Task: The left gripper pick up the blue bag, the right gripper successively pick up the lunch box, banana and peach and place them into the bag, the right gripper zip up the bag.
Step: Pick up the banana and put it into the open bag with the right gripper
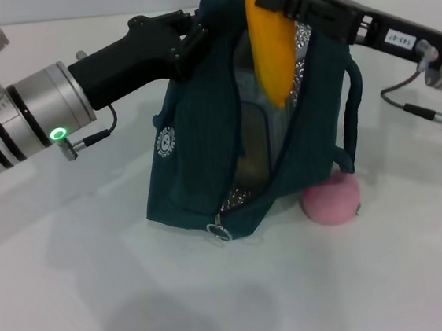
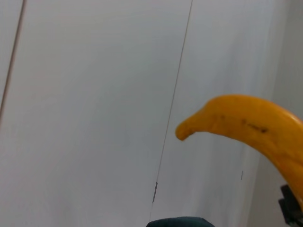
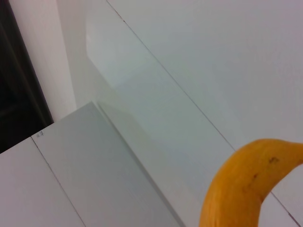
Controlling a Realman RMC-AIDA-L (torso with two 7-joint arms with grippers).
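The blue bag point(image 1: 197, 160) stands upright and unzipped on the white table, its silver lining showing. My left gripper point(image 1: 192, 42) is shut on the bag's top edge at the left, holding it up. My right gripper point(image 1: 279, 3) is shut on the banana point(image 1: 272, 37), which hangs nearly vertical over the bag's opening with its lower tip inside the mouth. The banana also shows in the left wrist view point(image 2: 251, 125) and the right wrist view point(image 3: 246, 189). The lunch box point(image 1: 252, 142) is partly visible inside the bag. The peach point(image 1: 331, 199) lies on the table against the bag's right side.
The white table point(image 1: 99, 289) stretches around the bag. A loop handle point(image 1: 352, 116) hangs down the bag's right side. The zipper pull point(image 1: 219, 231) dangles at the bag's front bottom corner.
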